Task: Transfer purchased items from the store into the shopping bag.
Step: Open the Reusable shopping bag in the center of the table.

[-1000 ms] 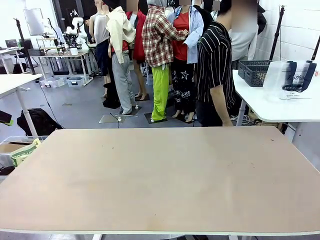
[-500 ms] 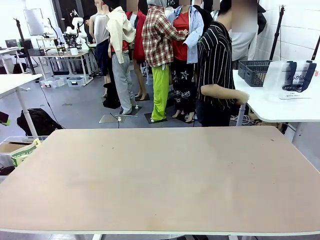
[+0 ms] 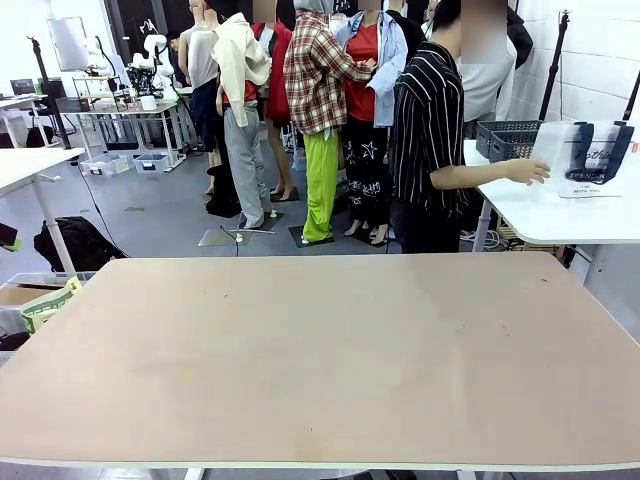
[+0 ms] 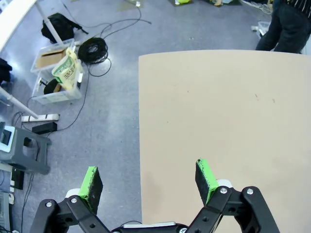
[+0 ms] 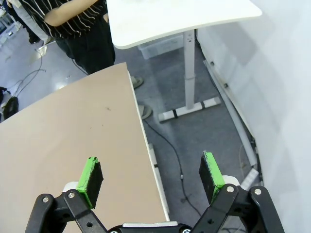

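**Desk:** What is nearest the camera?

**Photographer:** The two robot grippers, seen from the wrist cameras. The left gripper hangs with its green-padded fingers spread wide and nothing between them. One finger is above the grey floor, the other above the edge of the tan table. The right gripper is the same, jaws wide apart and empty, astride the table's opposite edge with floor beneath its outer finger.

**Desk:** And the table itself?

**Photographer:** In the front view it is a broad, bare tan top running almost from one side of the picture to the other. Beside it on the floor, on the left arm's side, sit clear storage bins and a coil of black cable.

**Desk:** Where are the goods?

**Photographer:** Well apart from both grippers. Beyond the table's far right corner stands a white side table. On it the shopping bag, translucent white with dark blue handles, stands upright. The dark mesh basket sits just beside the bag, to its left. What the basket contains cannot be made out.

**Desk:** Anyone there?

**Photographer:** A person in a black-and-white striped shirt stands by that side table, arm stretched out. The hand is at the bag's left edge, in front of the basket.
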You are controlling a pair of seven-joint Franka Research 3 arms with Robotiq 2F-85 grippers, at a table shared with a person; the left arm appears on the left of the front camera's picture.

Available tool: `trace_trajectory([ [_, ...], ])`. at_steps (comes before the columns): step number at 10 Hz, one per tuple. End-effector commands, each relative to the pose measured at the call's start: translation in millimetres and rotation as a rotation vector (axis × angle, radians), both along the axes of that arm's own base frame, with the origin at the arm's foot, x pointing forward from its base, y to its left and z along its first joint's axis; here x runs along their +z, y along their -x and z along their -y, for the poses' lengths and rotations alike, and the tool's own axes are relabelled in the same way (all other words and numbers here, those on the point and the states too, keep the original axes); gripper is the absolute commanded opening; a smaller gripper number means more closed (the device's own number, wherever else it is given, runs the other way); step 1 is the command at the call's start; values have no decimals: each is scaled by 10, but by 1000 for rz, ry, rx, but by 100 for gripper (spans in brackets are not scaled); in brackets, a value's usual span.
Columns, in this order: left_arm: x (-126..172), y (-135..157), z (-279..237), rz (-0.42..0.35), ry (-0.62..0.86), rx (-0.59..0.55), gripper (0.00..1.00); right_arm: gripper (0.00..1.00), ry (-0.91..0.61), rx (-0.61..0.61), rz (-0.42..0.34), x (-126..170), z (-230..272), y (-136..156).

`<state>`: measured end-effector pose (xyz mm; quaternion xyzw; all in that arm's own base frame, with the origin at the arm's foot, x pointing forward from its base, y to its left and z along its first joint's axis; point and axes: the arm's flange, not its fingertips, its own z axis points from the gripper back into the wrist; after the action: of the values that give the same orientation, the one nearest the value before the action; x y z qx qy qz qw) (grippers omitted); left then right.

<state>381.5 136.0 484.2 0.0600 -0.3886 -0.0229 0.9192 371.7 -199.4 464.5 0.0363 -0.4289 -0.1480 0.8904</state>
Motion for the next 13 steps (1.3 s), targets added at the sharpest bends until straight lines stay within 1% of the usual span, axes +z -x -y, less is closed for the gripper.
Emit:
trace_trajectory([
  [1, 3, 14, -44, 3, -1, -2, 100, 100, 5, 8, -6, -5, -2, 6],
  [13, 3, 14, -44, 3, -1, -2, 100, 100, 5, 8, -6, -5, -2, 6],
])
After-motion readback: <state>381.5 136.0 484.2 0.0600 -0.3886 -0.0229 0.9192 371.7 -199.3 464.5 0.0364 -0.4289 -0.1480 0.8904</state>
